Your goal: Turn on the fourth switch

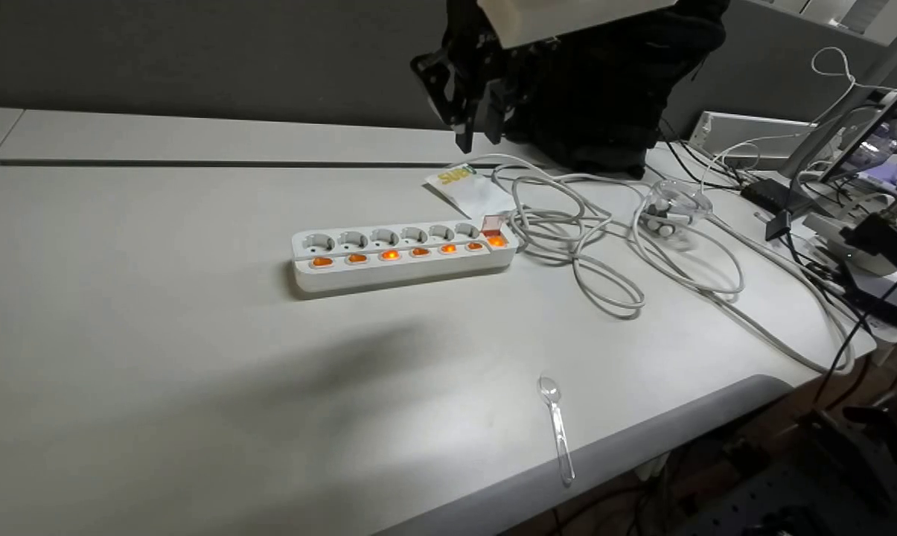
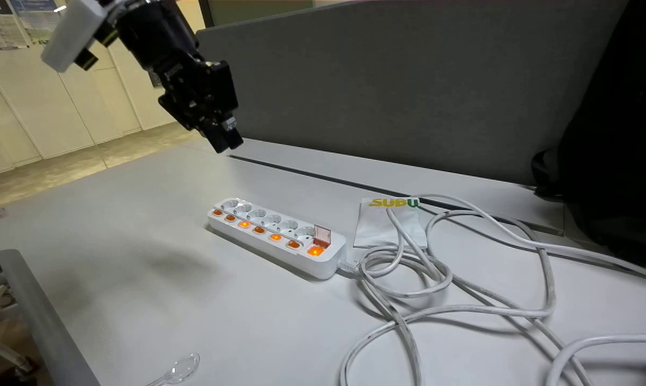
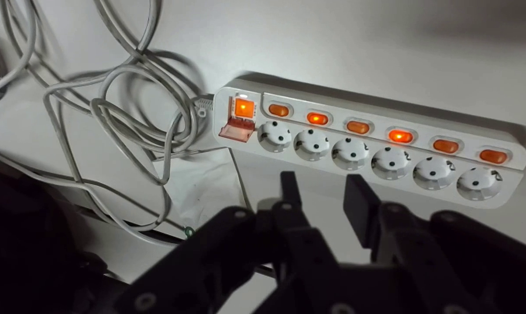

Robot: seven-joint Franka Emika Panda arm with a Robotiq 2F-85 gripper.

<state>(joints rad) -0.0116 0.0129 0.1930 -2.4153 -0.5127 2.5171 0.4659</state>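
Note:
A white power strip with a row of orange switches lies on the table, in both exterior views and in the wrist view. Counted from the end away from the cord, the fourth switch is unlit; it also shows unlit in an exterior view and the wrist view. The switches on either side of it glow. The main switch by the cord is lit, its clear red cover raised. My gripper is open and empty, high above the table, off the strip's socket side.
Loops of white cable lie beside the strip's cord end. A white paper packet lies near the cable. A clear plastic spoon lies near the table edge. A grey partition and a black bag stand behind.

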